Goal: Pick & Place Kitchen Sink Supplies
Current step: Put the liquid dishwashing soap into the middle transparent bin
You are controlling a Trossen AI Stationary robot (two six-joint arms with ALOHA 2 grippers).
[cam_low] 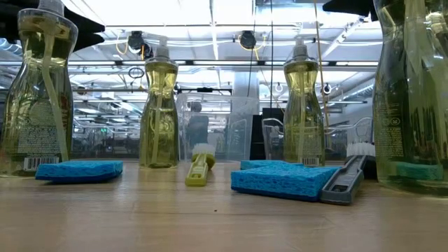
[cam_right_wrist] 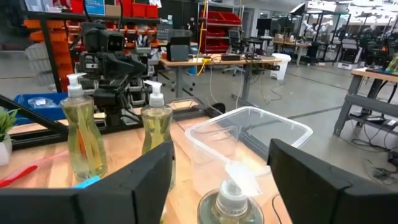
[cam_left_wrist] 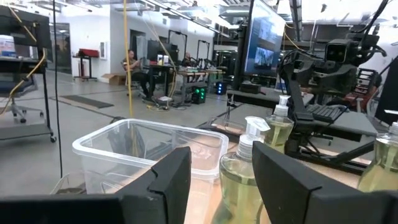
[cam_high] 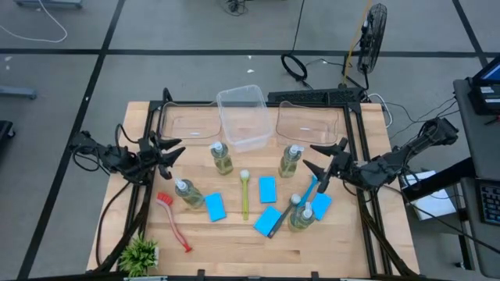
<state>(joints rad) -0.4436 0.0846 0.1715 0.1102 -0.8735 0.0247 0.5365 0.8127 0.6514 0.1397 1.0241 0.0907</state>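
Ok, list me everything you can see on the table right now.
pump bottles: four, clear with yellow-green liquid, two mid-table, two nearer the front
sponges: four, light blue, front half
dish brushes: four; red front left, yellow-green centre, blue and grey on the right
tubs: three, clear, along the back
potted plant: one, green, front-left corner
left gripper: jaws open, empty, left side
right gripper: jaws open, empty, right side
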